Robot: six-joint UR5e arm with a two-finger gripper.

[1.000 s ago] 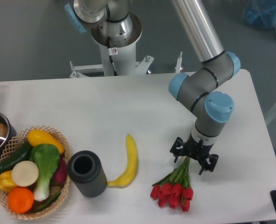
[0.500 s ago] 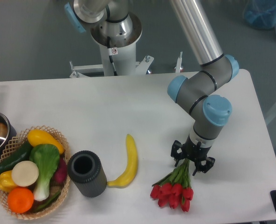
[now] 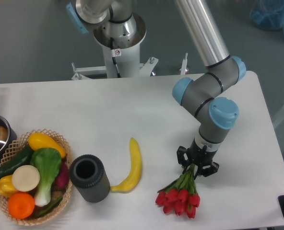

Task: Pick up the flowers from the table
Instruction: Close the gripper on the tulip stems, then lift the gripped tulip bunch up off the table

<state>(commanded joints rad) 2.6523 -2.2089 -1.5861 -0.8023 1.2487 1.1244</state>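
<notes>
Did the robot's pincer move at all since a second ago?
Yes. The pincer narrowed around the flowers' stems and shifted slightly left, toward the banana, which stayed put.

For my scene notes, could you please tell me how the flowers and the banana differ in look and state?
The flowers are red buds on green stems; the banana is plain yellow. The tool sits over the flowers' stem end, while the banana lies untouched. The flowers are a bunch, the banana one curved piece. Both rest on the table.
</notes>
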